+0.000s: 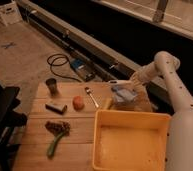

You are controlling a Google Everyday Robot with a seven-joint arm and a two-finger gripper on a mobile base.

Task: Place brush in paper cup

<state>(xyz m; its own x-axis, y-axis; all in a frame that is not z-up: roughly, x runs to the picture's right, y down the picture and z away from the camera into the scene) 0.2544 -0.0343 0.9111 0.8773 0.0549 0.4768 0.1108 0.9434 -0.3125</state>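
Landmark: yellow bin (pixel 130 140) on the wooden desk (pixel 40 135).

Tool (pixel 130 86) sits just behind the bin's far rim, low over a blue-and-clear bag (pixel 126 98). Finger state: cannot tell.

Brush (pixel 119 81): only a pale slim piece shows, jutting left from the tool, above the bin's far-left corner; cannot tell whether carried.

Paper cup (pixel 108 103): probably the small pale shape at the tool's tip; uncertain.

Handling judgement: brush light, stiff, smooth-handled, so it could pivot in a pinch; hold mid-handle. Cup light, tips easily; lower the brush gently, no side push.
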